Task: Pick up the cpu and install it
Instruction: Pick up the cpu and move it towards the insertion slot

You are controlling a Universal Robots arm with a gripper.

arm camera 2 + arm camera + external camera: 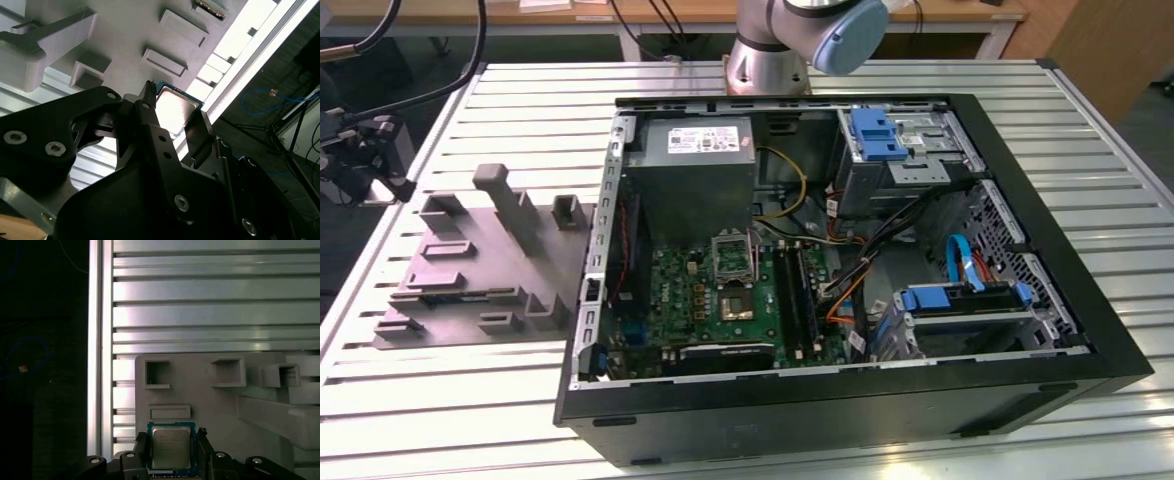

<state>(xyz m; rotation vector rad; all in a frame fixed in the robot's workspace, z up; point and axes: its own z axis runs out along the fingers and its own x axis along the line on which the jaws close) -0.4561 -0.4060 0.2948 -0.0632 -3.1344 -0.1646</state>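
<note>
Hold: gripper [172,437] clamps the cpu [171,450], fingers [141,447] narrow on two opposite edges; chip flat, square to the jaws, above the grey tray [210,410]; in the exterior view the socket [732,302] lies at 3 o'clock of that tray.

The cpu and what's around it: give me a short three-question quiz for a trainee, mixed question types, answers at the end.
1. True or false: the cpu sits between the fingers of the gripper.
2. In the first wrist view, what is the cpu over? A) a grey moulded tray B) a wooden board C) a folded cloth
3. Fill in: in the exterior view, the drive latches inside the open computer case are coloured ___.

Key: 1 true; 2 A; 3 blue.
</note>
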